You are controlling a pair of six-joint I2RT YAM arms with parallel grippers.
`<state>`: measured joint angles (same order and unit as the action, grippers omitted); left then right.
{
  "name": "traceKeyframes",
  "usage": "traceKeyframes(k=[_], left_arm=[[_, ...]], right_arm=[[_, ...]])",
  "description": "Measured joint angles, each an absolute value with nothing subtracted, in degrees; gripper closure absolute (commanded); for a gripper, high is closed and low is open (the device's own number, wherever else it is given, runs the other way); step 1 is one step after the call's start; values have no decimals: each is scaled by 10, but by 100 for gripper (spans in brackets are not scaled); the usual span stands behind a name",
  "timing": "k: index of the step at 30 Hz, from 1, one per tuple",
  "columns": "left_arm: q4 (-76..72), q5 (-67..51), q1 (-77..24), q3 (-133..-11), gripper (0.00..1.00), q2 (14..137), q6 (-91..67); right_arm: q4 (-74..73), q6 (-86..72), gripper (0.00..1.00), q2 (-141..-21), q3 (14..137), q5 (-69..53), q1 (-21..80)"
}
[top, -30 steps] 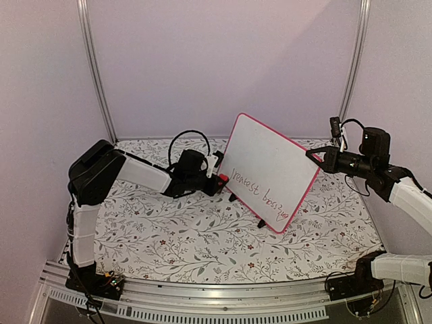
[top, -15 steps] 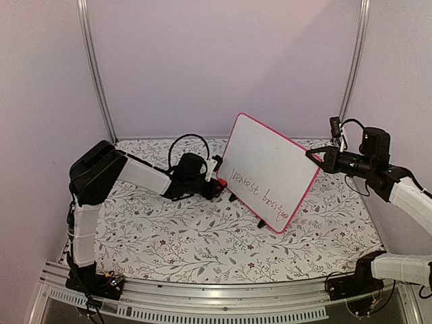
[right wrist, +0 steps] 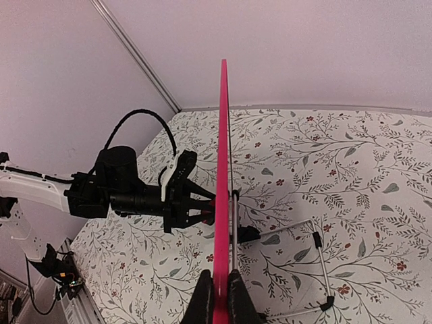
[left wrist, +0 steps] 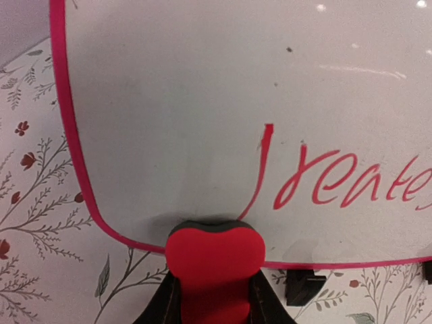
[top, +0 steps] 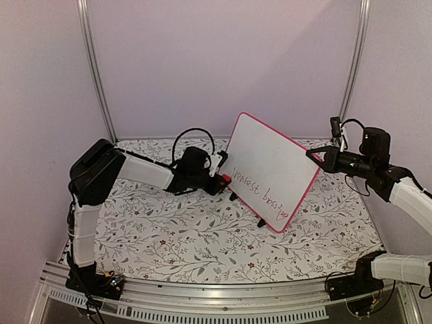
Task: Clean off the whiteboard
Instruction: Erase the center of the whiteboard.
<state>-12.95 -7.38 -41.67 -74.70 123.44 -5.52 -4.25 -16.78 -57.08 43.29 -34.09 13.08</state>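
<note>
A rectangular white board with a thin red-pink frame (top: 270,169) stands tilted on the floral-print tabletop (top: 175,229), right of centre. It is propped on 2 small black feet (top: 260,223), its written face turned toward the left and near side. Red handwriting (top: 260,192) runs along the lower strip; the rest of the face is blank. The left gripper (top: 217,177), reaching in low from the left, is closed on a small red eraser block (left wrist: 214,253). It holds the block against the board's lower-left corner, over the frame and just beneath the first stroke of the writing. The right gripper (right wrist: 221,283), coming in high from the right, is clamped on the board's right edge, its 2 dark fingers pinching the frame from both sides. On the board's far side, the right wrist view shows a thin wire stand (right wrist: 322,270) resting on the tabletop.
</note>
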Motion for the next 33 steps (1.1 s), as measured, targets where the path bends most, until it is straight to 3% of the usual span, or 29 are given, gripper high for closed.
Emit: traceKeyframes(k=[33], left_arm=[[-135,-84,-423,-802,100,1218,-31]], right_arm=[[-42,-169,100,-571,433,-338,131]])
